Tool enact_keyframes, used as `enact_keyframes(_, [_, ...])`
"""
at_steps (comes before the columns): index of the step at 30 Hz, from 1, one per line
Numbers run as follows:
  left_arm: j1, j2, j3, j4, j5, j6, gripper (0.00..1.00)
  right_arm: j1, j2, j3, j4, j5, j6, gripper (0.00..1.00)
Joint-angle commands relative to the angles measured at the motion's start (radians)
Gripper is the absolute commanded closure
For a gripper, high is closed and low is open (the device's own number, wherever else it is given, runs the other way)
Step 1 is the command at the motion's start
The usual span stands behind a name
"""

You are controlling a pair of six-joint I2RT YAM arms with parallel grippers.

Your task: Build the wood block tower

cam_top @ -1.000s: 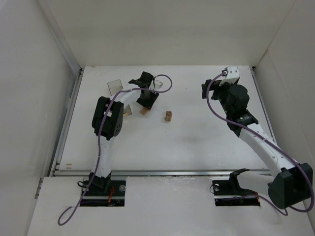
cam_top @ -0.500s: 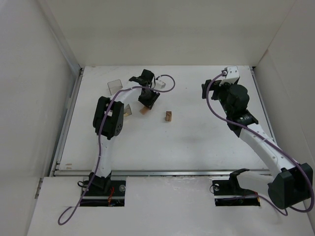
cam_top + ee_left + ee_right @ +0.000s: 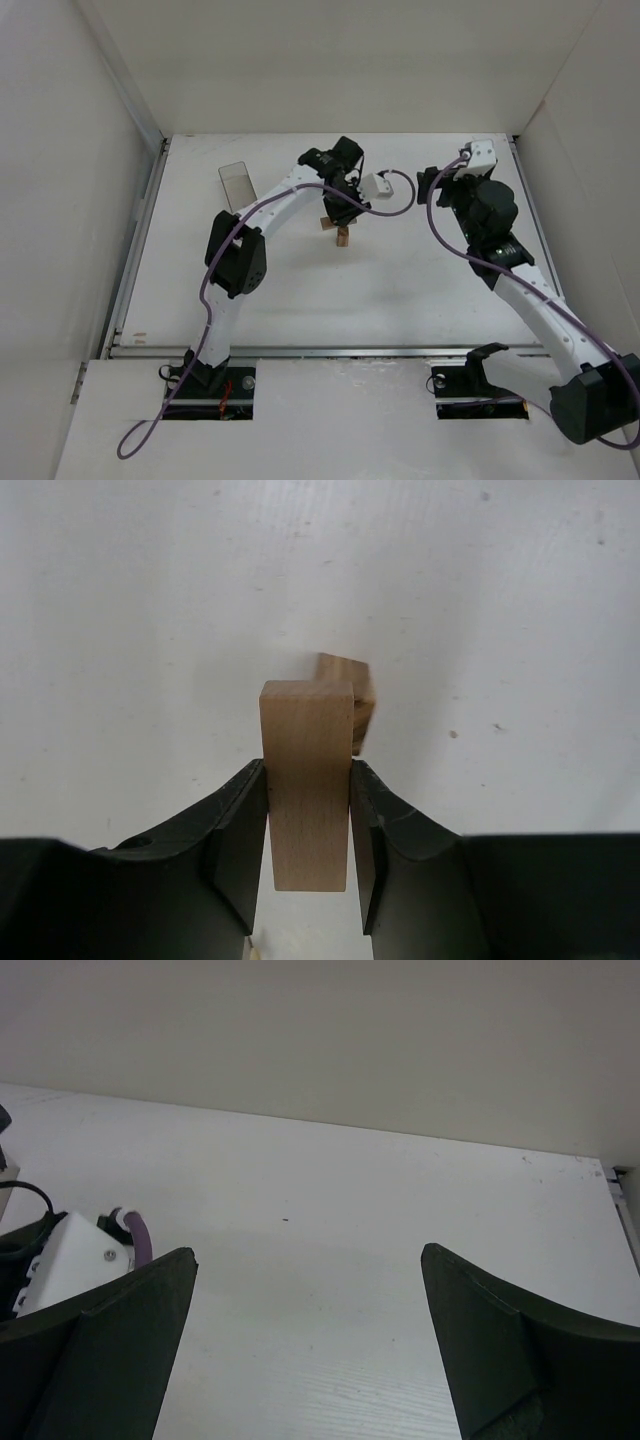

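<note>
Pressure is being applied by the left claw (image 3: 307,772) to a pale rectangular wooden block (image 3: 305,790). Its long sides are being squeezed between the two dark fingers (image 3: 235,840), so the claw is being held only as wide as the block itself. In the left wrist view, the far end of this block is being shown sticking out past the fingertips. A smaller light-brown wooden block (image 3: 352,695) is being seen just beyond it on the white counter (image 3: 150,600), slightly to the right and blurred. Whether the two blocks are touching cannot be told from this view.

From the top camera, the gripped block (image 3: 327,222) is being held just beside the smaller one (image 3: 342,237), on its far-left side. The smaller block is being borne by the counter about midway between the left and right edges, nearer the far edge than the near edge. The left arm (image 3: 270,205) is being stretched from the near edge toward that spot, and a purple cable (image 3: 408,195) is being looped off its wrist.

The right claw (image 3: 308,1253) is being held wide open, with nothing between its fingers (image 3: 110,1350). Only bare counter and the pale back wall (image 3: 320,1030) are being framed in the gap. This claw is being poised over the far-right part of the counter, well apart from both blocks. A clear rectangular plastic piece (image 3: 235,182) is being seen near the far-left corner.
</note>
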Motion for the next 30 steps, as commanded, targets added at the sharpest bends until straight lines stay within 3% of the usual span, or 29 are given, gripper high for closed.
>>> enact_keyframes(1, [-0.017,-0.032,0.023,-0.076,0.010,0.035,1.00,0.004,-0.060,-0.029,0.020,0.029,-0.027,0.00])
enact_keyframes(30, [-0.077,0.044,-0.026,0.017,0.002,0.042,1.00,0.004,-0.115,-0.089,0.020,0.056,-0.045,0.00])
